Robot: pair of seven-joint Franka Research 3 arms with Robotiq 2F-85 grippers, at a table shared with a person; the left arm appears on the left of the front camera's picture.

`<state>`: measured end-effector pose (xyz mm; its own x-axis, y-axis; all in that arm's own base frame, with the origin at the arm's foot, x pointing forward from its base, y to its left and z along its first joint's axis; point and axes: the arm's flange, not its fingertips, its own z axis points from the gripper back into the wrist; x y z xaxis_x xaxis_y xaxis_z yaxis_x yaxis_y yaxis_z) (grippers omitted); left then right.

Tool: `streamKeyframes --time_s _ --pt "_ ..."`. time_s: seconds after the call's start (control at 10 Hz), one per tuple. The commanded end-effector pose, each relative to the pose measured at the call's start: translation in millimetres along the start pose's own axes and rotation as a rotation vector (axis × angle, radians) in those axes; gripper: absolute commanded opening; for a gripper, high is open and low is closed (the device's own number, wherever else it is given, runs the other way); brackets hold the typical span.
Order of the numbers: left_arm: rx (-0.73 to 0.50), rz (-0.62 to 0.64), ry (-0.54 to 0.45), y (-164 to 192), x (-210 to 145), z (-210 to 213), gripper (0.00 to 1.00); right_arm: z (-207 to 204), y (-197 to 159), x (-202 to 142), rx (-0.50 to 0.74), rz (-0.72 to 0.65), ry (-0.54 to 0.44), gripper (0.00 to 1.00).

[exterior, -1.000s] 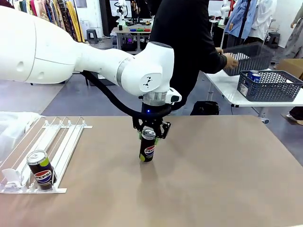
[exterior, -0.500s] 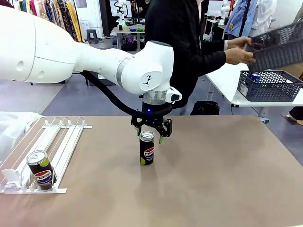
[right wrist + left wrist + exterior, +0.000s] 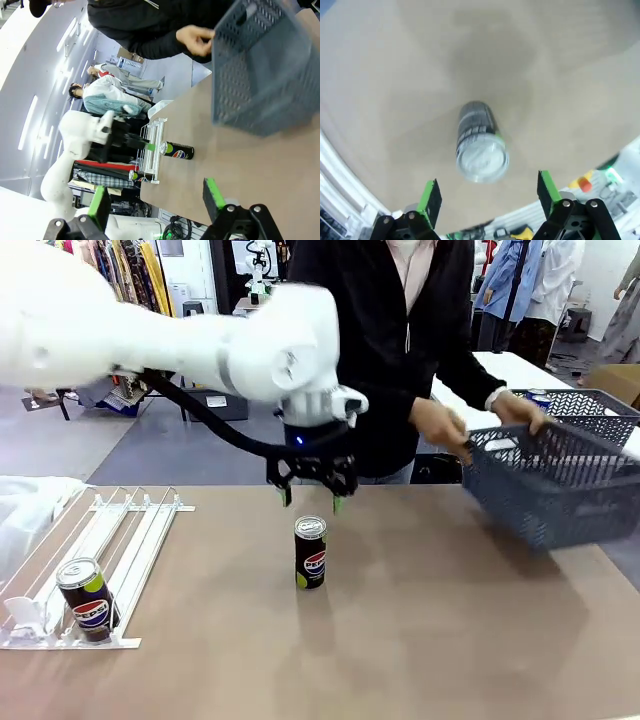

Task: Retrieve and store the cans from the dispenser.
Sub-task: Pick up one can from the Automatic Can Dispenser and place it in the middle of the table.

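Left gripper (image 3: 311, 500) hangs empty, jaws spread wide, just above a black can (image 3: 311, 553) standing upright mid-worktop (image 3: 420, 640) — seemingly set out for the basket (image 3: 545, 490) a person holds tilted over the right edge. A second can (image 3: 88, 600) waits at the low end of the dispenser (image 3: 140, 506) — open worktop lies between.

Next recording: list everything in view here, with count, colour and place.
table: one, brown
rack: one, white; table's left
cans: two, black; one upright mid-table, one at the rack's low end
baskets: two, dark grey; one held over the table's right, one on the far table
blue can: one; in the far basket
plastic bag: one, clear; left edge
person: one, dark top; far side, hands on the near basket
left fingers: open, above the mid-table can
right fingers: open
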<state>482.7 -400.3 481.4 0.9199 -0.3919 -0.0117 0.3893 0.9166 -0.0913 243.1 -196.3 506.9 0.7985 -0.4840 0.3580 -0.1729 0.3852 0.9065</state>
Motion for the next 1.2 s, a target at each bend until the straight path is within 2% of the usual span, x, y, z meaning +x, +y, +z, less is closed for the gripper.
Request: streamKeyframes --time_s 0.0,0.1,0.2,0.3,0.4,0.5,0.6,0.7,0.8,0.9,1.0,1.1 --pt "-0.091 0.021 0.01 57.9 -63.2 54.1 1.0 -1.0 1.2 3.3 0.023 0.024 -0.018 1.0" --pt "-0.163 0.033 0.005 88.3 -88.9 76.3 1.0 -1.0 1.2 3.3 0.023 0.024 -0.018 1.0" --pt "-0.295 0.047 -0.023 128.1 -114.3 90.7 1.0 -1.0 1.2 3.3 0.023 0.024 -0.018 1.0" --pt "-0.418 0.117 -0.082 172.9 -142.1 101.5 1.0 -1.0 1.2 3.3 0.023 0.024 -0.018 1.0" --pt "-0.552 0.211 -0.182 227.6 -184.8 113.4 1.0 -1.0 1.2 3.3 0.023 0.024 -0.018 1.0" --pt "-0.718 0.344 -0.348 293.1 -245.1 116.7 1.0 -1.0 1.2 3.3 0.023 0.024 -0.018 1.0" --pt "-0.827 0.549 -0.472 344.5 -291.4 105.0 1.0 -1.0 1.2 3.3 0.023 0.024 -0.018 1.0" --pt "-1.01 0.559 -0.523 386.1 -322.3 82.4 1.0 -1.0 1.2 3.3 0.023 0.024 -0.018 1.0" --pt "-1.107 0.665 -0.587 413.6 -339.7 58.0 1.0 -1.0 1.2 3.3 0.023 0.024 -0.018 1.0" --pt "-1.154 0.69 -0.61 428.7 -349.0 43.4 1.0 -1.0 1.2 3.3 0.023 0.024 -0.018 1.0" --pt "-1.144 0.72 -0.607 436.6 -346.5 39.1 1.0 -1.0 1.2 3.3 0.023 0.024 -0.018 1.0" --pt "-1.041 0.674 -0.5 428.9 -371.8 54.0 1.0 -1.0 1.2 3.3 0.023 0.024 -0.018 1.0"
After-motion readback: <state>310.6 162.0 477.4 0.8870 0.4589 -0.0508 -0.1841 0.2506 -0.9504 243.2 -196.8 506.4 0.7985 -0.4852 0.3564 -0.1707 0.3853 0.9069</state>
